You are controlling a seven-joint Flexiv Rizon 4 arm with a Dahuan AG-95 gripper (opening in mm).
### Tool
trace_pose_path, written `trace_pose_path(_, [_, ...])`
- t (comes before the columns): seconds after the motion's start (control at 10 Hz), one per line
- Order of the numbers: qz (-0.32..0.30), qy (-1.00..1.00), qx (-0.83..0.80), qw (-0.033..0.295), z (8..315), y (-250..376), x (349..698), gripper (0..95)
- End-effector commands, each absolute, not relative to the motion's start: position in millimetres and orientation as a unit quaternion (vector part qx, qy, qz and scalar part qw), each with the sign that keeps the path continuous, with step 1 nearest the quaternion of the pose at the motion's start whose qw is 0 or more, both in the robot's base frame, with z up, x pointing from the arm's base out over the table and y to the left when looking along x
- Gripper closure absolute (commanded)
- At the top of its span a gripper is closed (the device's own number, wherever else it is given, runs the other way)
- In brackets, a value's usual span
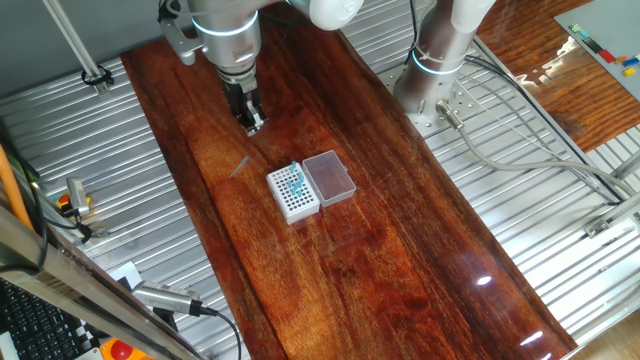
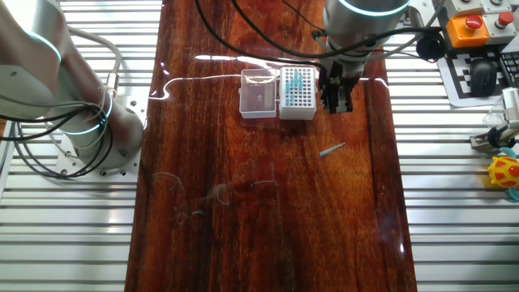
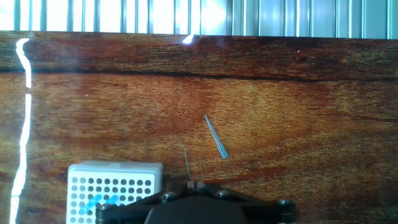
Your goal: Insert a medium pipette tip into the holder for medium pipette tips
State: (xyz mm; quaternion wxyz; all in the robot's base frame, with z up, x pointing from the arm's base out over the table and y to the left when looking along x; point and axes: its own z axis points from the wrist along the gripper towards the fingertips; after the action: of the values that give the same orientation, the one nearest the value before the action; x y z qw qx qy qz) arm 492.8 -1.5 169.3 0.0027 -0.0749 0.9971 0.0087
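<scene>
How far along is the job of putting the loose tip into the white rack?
Done: nothing yet, as the tip lies flat on the table, apart from the rack, which already holds a few teal tips. In hand: the claw hangs above the wood near the tip, gripping nothing. Left: grasp the tip, stand it upright, and push it into a free hole.

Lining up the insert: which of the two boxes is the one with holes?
The white rack, gridded with dark holes and holding teal tips. The clear box touching it has a smooth top, no holes.
</scene>
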Motion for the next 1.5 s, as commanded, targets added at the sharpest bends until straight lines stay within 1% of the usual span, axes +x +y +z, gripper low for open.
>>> trace_pose_path(0.1, [0.000, 0.986, -0.164, -0.002, 168, -7, 502, 95.0])
trace_pose_path(0.2, [0.000, 0.986, -0.169, -0.003, 166, -10, 506, 95.0])
trace_pose_path(0.8, [-0.010, 0.972, -0.236, -0.004, 133, -39, 538, 95.0])
trace_pose_path(1.5, [-0.004, 0.969, -0.248, 0.001, 132, -44, 541, 95.0])
